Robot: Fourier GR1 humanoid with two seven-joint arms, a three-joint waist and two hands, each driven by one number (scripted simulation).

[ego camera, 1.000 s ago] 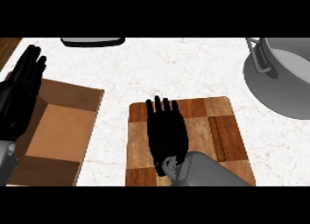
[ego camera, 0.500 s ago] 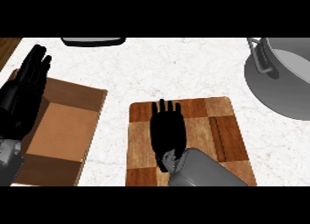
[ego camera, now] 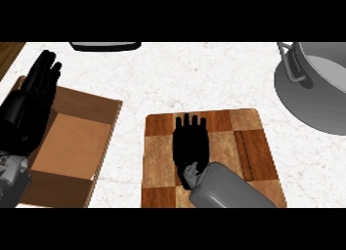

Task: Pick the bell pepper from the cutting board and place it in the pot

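Observation:
The wooden cutting board (ego camera: 257, 146) lies at the lower middle of the white counter. My right hand (ego camera: 190, 146) lies over its left half, open, with straight fingers pointing away from me. The grey forearm comes in from the lower edge. No bell pepper shows anywhere; the hand and forearm hide part of the board. The grey pot (ego camera: 327, 97) stands at the far right, up and to the right of the board, with a handle on its left rim. My left hand (ego camera: 28, 107) rests open at the left edge, fingers up.
A brown open cardboard box (ego camera: 75, 146) sits left of the board, partly under my left hand. A dark flat object (ego camera: 103, 46) shows at the top edge. A wooden strip (ego camera: 3, 53) runs along the top left corner.
My right hand has drawn back slightly toward me over the board, fingers still straight. The left hand has barely moved.

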